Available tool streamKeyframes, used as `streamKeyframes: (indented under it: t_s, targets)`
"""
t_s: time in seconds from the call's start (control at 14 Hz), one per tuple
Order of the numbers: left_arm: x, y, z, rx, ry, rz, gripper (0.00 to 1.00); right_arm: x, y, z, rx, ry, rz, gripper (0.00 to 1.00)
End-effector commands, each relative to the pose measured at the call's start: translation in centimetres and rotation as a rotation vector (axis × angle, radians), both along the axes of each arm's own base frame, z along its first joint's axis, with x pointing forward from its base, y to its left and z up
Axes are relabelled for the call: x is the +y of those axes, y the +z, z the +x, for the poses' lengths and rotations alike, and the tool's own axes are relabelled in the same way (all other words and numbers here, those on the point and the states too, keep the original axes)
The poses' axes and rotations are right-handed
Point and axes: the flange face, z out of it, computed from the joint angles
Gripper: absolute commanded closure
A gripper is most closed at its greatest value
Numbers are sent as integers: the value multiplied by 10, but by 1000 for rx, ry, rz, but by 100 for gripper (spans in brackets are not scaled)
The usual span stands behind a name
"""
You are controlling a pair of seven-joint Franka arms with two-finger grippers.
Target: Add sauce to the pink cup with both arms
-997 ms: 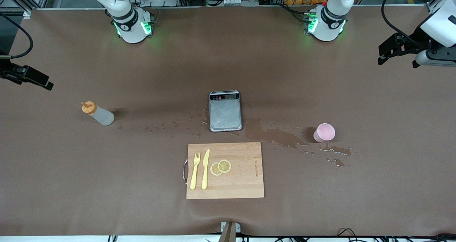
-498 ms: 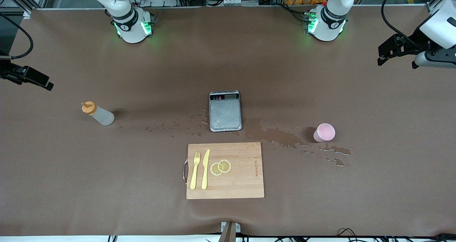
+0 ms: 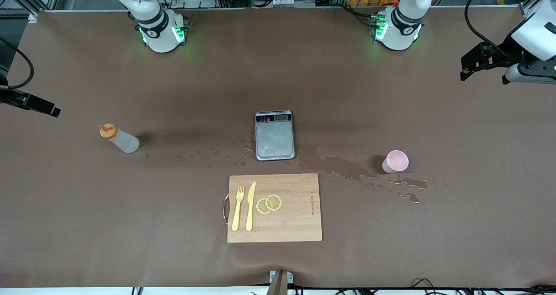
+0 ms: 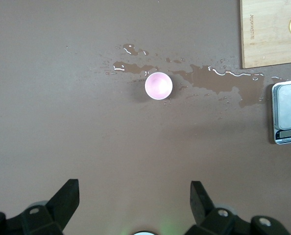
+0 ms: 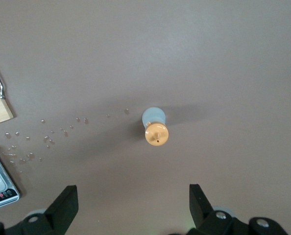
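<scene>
The sauce bottle (image 3: 118, 138), whitish with an orange cap, stands toward the right arm's end of the table. It also shows in the right wrist view (image 5: 155, 128), seen from above. My right gripper (image 5: 132, 200) is open and empty, high over the table's edge at that end (image 3: 47, 108), apart from the bottle. The pink cup (image 3: 395, 161) stands upright toward the left arm's end, beside a wet patch. It also shows in the left wrist view (image 4: 158, 85). My left gripper (image 4: 134, 196) is open and empty, high over bare table at that end (image 3: 471, 67), apart from the cup.
A grey scale (image 3: 274, 135) sits mid-table. A wooden cutting board (image 3: 299, 208) lies nearer the front camera, with a yellow fork (image 3: 237, 208), a knife (image 3: 250, 206) and lemon slices (image 3: 269, 203) on it. Spilled liquid (image 3: 343, 167) spreads between the scale and the cup.
My right gripper has shifted a little lower and toward the table's end in the front view. The left gripper has barely moved. The bottle and the cup have not moved.
</scene>
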Motion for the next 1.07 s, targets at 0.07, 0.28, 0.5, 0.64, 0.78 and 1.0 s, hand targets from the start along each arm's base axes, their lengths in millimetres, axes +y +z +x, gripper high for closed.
streamKeyframes:
  t_s: [0.07, 0.28, 0.5, 0.64, 0.78, 1.0]
  targets:
    - [4, 0, 0, 12, -14, 21, 0, 0, -1, -2, 27, -103, -1, 0]
    - [4, -4, 1, 22, -14, 22, 0, -4, -10, -2, 59, -171, -5, 0]
    - [5, -10, 1, 35, -11, 23, 0, -19, -19, -2, 84, -196, 0, 0]
    - [5, -13, 1, 40, -8, 24, 0, -37, -33, -5, 145, -235, 37, 0]
    - [5, -18, 1, 51, -4, 24, 0, -60, -48, -5, 181, -279, 77, 0]
    - [5, -21, 1, 57, -2, 22, 0, -82, -77, 2, 224, -316, 114, 0]
